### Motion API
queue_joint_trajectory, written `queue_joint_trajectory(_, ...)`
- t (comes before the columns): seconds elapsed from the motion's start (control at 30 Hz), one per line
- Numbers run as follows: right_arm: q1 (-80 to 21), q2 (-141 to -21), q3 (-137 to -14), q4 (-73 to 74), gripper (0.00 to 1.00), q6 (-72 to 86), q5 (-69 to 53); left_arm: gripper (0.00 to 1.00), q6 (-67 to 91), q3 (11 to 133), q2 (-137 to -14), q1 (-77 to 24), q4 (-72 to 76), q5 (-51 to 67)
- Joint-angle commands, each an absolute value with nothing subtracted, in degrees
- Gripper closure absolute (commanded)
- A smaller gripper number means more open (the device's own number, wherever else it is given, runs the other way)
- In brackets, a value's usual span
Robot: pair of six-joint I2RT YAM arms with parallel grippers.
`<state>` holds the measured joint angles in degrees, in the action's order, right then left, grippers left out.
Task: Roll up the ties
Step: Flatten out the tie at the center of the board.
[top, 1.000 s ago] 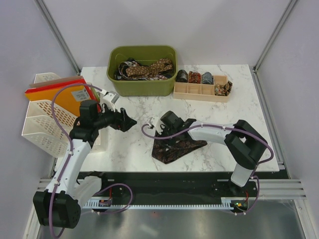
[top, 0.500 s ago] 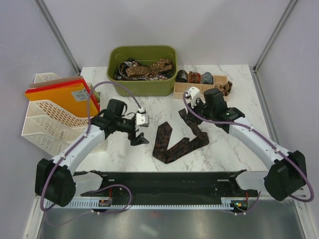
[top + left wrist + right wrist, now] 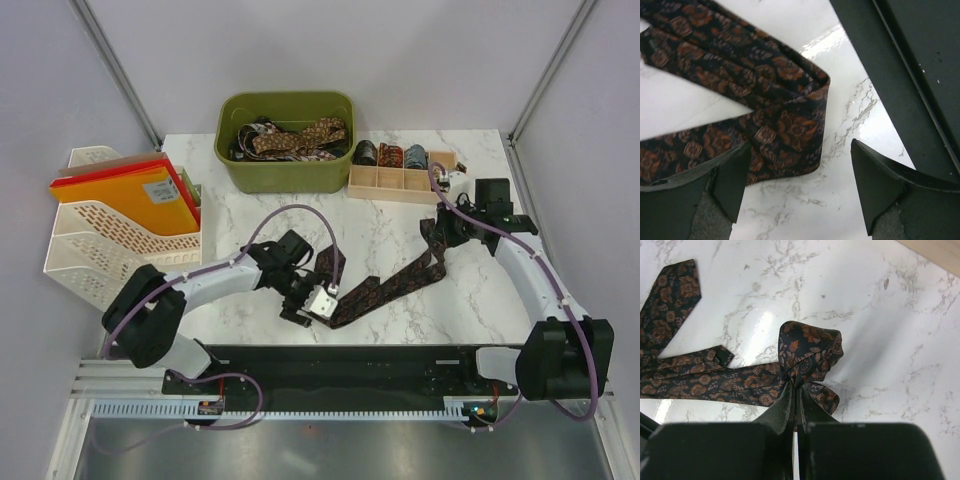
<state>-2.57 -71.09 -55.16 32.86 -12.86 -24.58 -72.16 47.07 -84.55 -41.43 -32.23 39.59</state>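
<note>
1. First, at the far left of the marble table [image 3: 250, 200] stands a white file tray [image 3: 75, 250] with orange folders [image 3: 130, 195] lying on top.
2. The left gripper [image 3: 312, 308] sits low over the table near its front edge. Its fingers [image 3: 732, 172] are spread wide and grip nothing. In the left wrist view the folded bend of the dark brown patterned tie [image 3: 780, 115] lies flat between them, close to one finger. Whether it touches cannot be told.
3. That tie [image 3: 390, 283] lies on the marble in a V. A short leg runs back from the bend by the left gripper, and a long leg stretches rightward across the table.
4. At the back edge, an olive-green bin [image 3: 285, 178] holds a tangle of loose ties [image 3: 300, 138]. Just to its right, a wooden tray [image 3: 385, 192] with compartments holds small rolled ties [image 3: 390, 155].
5. The right gripper [image 3: 438, 232] has its fingers pressed together on the tie's far end. In the right wrist view, the pinched fabric [image 3: 810, 352] bunches into a small puckered fold.
</note>
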Motion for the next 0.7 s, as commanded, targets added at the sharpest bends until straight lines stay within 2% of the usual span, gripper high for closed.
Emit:
queue_joint_trajectory(0.0, -0.3, -74.0, -57.4, 32.8, 1.00, -13.1, -28.2, 0.22, -77.5, 47.2, -87.5, -45.5, -28.4, 35.3)
queue_joint_trajectory(0.07, -0.3, -75.0, -57.4, 29.9, 1.00, -12.7, -28.6, 0.33, -76.2, 47.9, -89.4, -47.2, -28.0, 33.3)
queue_joint_trajectory(0.1, -0.3, -75.3, -57.3, 28.6, 1.00, -12.2, -29.0, 0.47, -75.8, 48.2, -89.6, -47.7, -28.0, 33.0)
queue_joint_trajectory(0.17, -0.3, -76.9, -57.0, 23.8, 1.00, -11.3, -30.8, 0.61, -73.3, 48.7, -88.9, -49.9, -27.9, 32.9)
queue_joint_trajectory(0.2, -0.4, -77.7, -57.0, 22.3, 1.00, -9.9, -31.2, 0.74, -72.2, 49.0, -88.2, -51.1, -27.9, 33.6)
queue_joint_trajectory(0.27, -1.3, -81.0, -58.1, 18.1, 1.00, -8.4, -32.3, 0.87, -67.3, 50.7, -87.0, -55.4, -27.8, 34.8)
queue_joint_trajectory(0.3, -2.7, -82.1, -58.5, 16.5, 1.00, -6.5, -32.4, 0.98, -64.6, 51.7, -86.5, -57.2, -27.3, 36.3)
queue_joint_trajectory(0.43, -8.6, -87.0, -61.4, 6.2, 1.00, -0.1, -33.7, 0.98, -40.6, 59.2, -88.8, -66.8, -18.5, 37.2)
queue_joint_trajectory(0.53, -13.8, -90.2, -65.0, 0.7, 1.00, 5.0, -36.9, 0.98, -23.6, 65.4, -92.5, -70.0, -7.2, 30.0)
queue_joint_trajectory(0.57, -15.6, -91.2, -65.9, -0.4, 1.00, 6.9, -39.2, 0.76, -19.4, 68.3, -93.1, -70.0, -3.9, 27.8)
queue_joint_trajectory(0.6, -16.2, -91.7, -66.8, -2.2, 0.91, 8.3, -40.6, 0.63, -15.3, 69.2, -93.3, -69.8, -3.1, 24.4)
queue_joint_trajectory(0.67, -16.7, -92.6, -69.6, -2.5, 0.67, 10.5, -42.4, 0.42, -7.4, 67.7, -91.1, -66.6, -2.4, 26.3)
